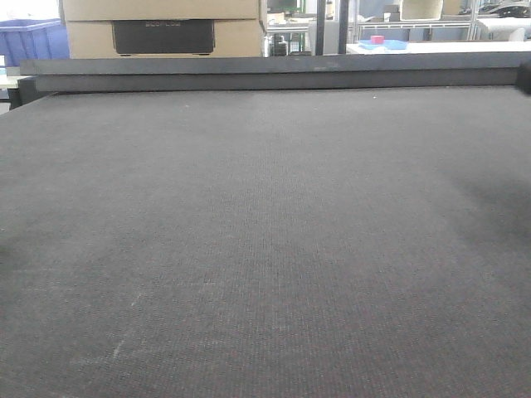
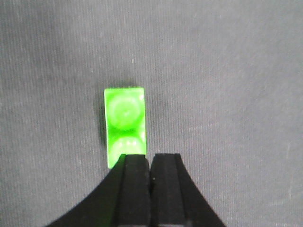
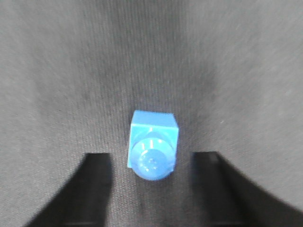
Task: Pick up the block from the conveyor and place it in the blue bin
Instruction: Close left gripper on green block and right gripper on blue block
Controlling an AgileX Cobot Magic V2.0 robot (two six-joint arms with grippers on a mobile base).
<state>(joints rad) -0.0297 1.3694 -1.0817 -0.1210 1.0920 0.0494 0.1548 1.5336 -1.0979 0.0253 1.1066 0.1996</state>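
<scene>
Front view: we just see the conveyor (image 1: pixel 265 249), with a blue bin (image 1: pixel 29 37) off behind its far edge. Left wrist: our left end effector (image 2: pixel 150 163) has its fingers pressed together, green block (image 2: pixel 124 118) lying right ahead of the tips. Right wrist: right end effector (image 3: pixel 151 158) is spread wide, blue block (image 3: pixel 152 137) sitting between its fingers.

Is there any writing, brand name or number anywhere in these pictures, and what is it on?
Faint lettering on the dark panel of the cardboard box: too blurred to read.
No text shows on the green block, the blue block or the conveyor.
</scene>
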